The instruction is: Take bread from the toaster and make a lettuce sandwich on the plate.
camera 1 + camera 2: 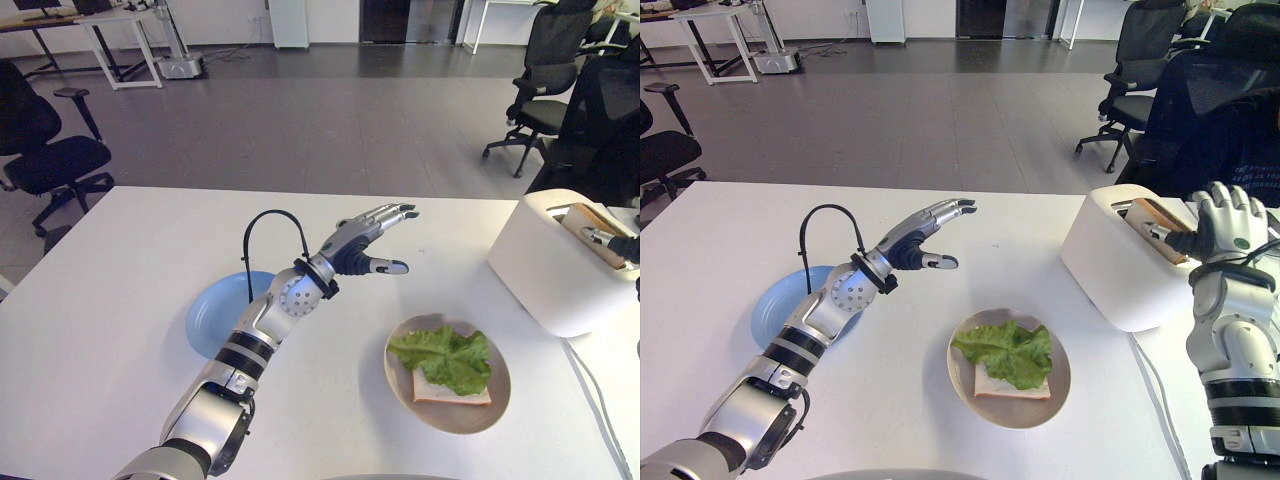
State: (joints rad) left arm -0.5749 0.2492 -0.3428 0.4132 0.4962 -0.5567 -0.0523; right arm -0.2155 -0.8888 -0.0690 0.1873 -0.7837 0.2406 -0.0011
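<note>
The right robot hand (1228,226) reaches for the bread slice (1146,214) in the toaster (1105,270) at the right, the left robot hand (916,240) hovers with fingers apart, and lettuce (1005,352) lies on the near plate (1057,396).

- We can read no text, number, brand or sign in either view.
- A row of pale marks runs across the dark fabric (1252,178) at the right edge of the frame, but it is too small for us to make out.
</note>
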